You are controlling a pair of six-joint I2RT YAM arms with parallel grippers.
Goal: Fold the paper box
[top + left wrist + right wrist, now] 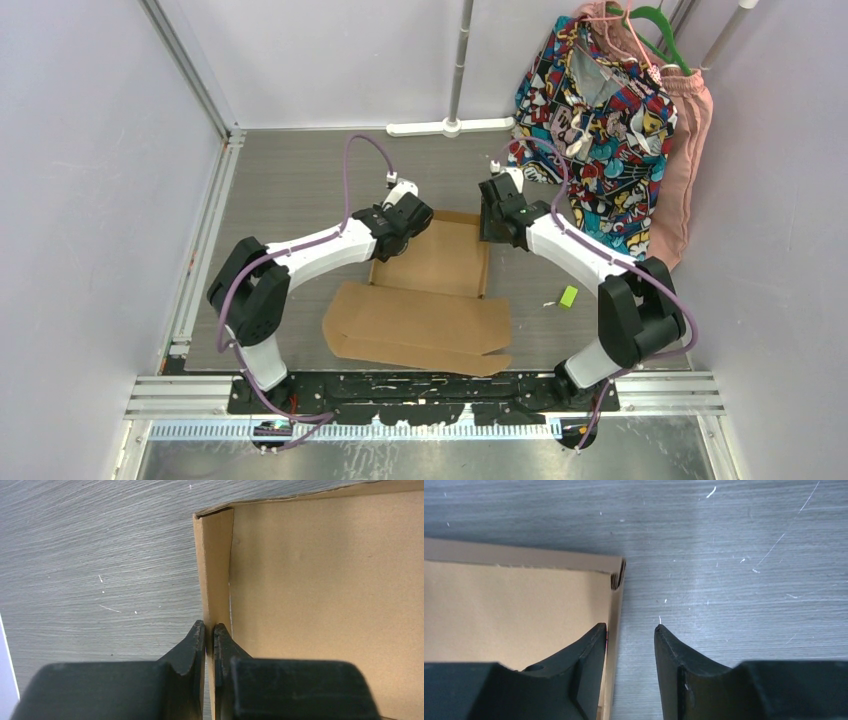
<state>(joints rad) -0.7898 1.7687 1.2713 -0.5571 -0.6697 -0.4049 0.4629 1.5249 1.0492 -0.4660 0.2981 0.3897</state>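
Seen from the overhead camera, the paper box (432, 262) lies in the middle of the grey table (290, 180), its shallow tray partly formed with walls raised. Its broad lid panel (415, 325) is spread flat toward the arm bases. The left claw (395, 240) is down at the tray's left wall and the right claw (492, 230) at its right wall, the two white arms angling in from either side. A small green object (568, 296) lies on the table just right of the box, and a brightly patterned garment (590, 130) hangs beside a pink garment (685, 150) at the far right corner. From the left wrist camera, the left claw (209, 630) is clenched on the upright left side wall (215, 570) of the box. One black finger is outside over the table and the other inside the tray, with the cardboard pinched between their tips. The wall runs away to the far corner, where it meets the back wall. From the right wrist camera, the right claw (630, 632) stands released, its fingers apart and straddling the right side wall (615, 605). The inner finger (589, 655) sits close against the wall's inside face over the tray floor, while the outer finger (674, 660) hangs over the table, apart from the cardboard.
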